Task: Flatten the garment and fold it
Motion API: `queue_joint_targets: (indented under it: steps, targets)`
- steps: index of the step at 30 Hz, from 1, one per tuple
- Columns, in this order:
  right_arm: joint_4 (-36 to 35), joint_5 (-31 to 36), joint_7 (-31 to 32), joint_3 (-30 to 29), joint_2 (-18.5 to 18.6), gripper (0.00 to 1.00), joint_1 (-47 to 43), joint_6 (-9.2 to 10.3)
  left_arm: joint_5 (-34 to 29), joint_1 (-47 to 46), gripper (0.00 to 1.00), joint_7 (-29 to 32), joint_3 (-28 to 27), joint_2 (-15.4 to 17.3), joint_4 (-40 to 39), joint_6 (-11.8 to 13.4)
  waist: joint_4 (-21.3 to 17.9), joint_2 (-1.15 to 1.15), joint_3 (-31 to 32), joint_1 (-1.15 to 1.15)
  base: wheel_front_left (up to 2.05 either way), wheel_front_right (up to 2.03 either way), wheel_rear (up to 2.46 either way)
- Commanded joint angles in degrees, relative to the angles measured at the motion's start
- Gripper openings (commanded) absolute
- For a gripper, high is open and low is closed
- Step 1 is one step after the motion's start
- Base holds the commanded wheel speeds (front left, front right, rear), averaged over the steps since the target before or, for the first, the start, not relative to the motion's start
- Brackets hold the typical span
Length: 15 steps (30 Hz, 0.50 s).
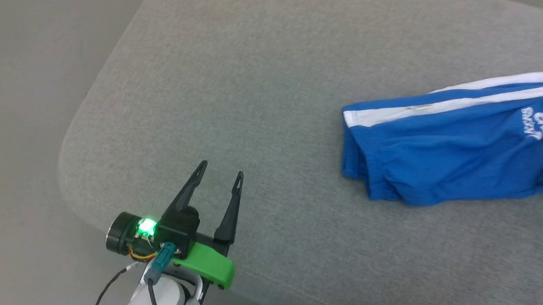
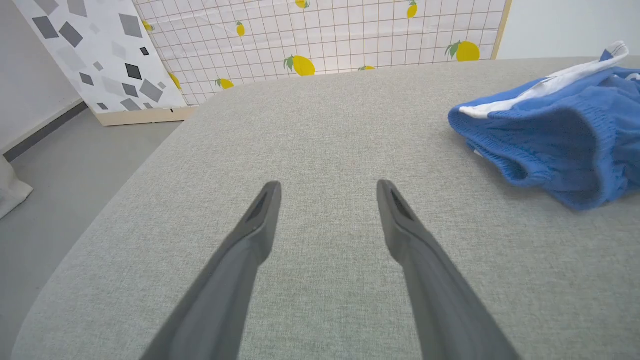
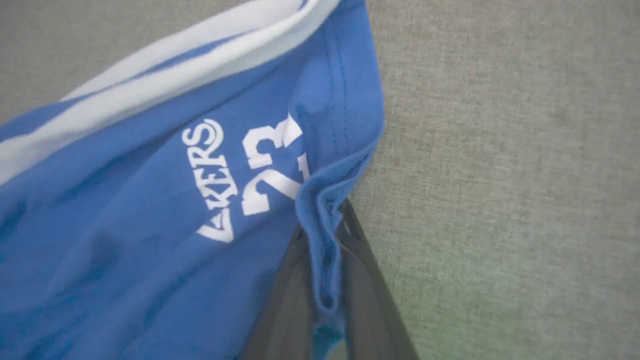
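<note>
— Where is the garment lying?

— The garment is lying rumpled on the grey padded surface, out toward my right. Its white-striped edge is facing away from me, and its gathered opening is pointing toward my left arm.

— And your right claw?

— My right gripper is clenching a fold of the blue hem just beside the printed "23". The cloth is bunching up between my two dark jaws.

— What is the other one doing?

— My left gripper is hanging released with its jaws spread wide. It is hovering over bare grey padding near the rounded corner, well apart from the garment and gripping nothing.

— Anything beyond that?

— Grey floor is showing past the padded edge. In my left wrist view, a lemon-print panel and a panel with grey shapes are standing behind the far side.
</note>
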<state>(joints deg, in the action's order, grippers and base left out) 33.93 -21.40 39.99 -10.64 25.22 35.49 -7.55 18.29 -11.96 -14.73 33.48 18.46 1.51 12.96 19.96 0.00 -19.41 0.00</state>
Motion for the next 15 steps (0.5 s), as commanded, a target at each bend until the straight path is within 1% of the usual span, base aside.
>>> queue_joint_targets:
  steps: [1, 4, 10, 15]
  targets:
    - [0.8, -1.2, -0.4, -1.0, -1.4, 0.00, -2.4, 0.06, -0.8, 1.0, 1.00, -0.3, -0.3, 0.1, 0.4, -0.6, -2.5, 0.00, 2.9, 0.00, 0.00, 0.00, 0.00]
    - [-0.8, -2.7, -1.5, -2.0, -1.8, 0.00, -3.7, 0.06, -0.6, 1.4, 1.00, -0.3, -0.8, 0.2, 1.2, -1.0, -4.3, 0.00, 5.1, 0.00, 0.00, 0.00, 0.00]
    - [-5.3, -6.4, -2.0, -5.3, -2.4, 0.00, -9.5, 0.06, 0.1, 2.5, 1.00, -0.3, -1.1, 0.6, 2.3, -1.7, -7.5, 0.00, 8.7, 0.00, 0.00, 0.00, 0.00]
    - [-10.3, -6.3, -1.3, -9.3, -4.0, 0.00, -16.7, 0.06, 0.7, 3.6, 1.00, -0.3, -1.1, 1.1, 2.6, -1.9, -9.6, 0.00, 10.7, 0.00, 0.00, 0.00, 0.00]
